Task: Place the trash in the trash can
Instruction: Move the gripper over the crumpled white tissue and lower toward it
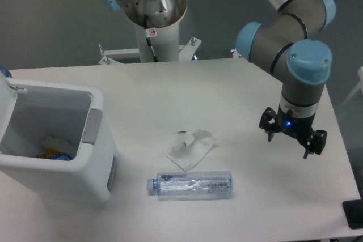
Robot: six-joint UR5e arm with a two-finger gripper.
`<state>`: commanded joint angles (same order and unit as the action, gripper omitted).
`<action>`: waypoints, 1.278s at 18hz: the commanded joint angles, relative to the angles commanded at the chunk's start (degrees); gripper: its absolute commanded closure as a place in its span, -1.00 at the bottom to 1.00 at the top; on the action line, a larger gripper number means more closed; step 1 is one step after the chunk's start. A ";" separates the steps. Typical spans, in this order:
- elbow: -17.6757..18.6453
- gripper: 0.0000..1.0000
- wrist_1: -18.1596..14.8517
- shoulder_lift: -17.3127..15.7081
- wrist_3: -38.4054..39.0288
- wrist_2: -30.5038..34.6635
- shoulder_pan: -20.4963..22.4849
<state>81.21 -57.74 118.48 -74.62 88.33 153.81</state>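
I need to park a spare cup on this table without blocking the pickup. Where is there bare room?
Bare tabletop lies behind the paper wrapper, between the trash can and the gripper, back to the far edge. The near middle is crowded by the wrapper and the bottle.

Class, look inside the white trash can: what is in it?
Inside the trash can, near the bottom, lie something pale and a bit of orange and blue. The front wall hides the rest of the floor, so what they are is unclear.
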 joint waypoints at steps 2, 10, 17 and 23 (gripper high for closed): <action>0.26 -1.00 0.09 0.00 0.26 0.17 -0.70; 7.01 -1.00 5.25 -2.10 0.26 -0.53 -2.63; 17.39 -1.00 11.07 -4.66 1.93 -0.44 -6.15; 24.42 -1.00 10.90 -6.76 1.93 0.00 -10.81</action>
<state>105.63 -46.85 111.71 -72.69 88.33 143.01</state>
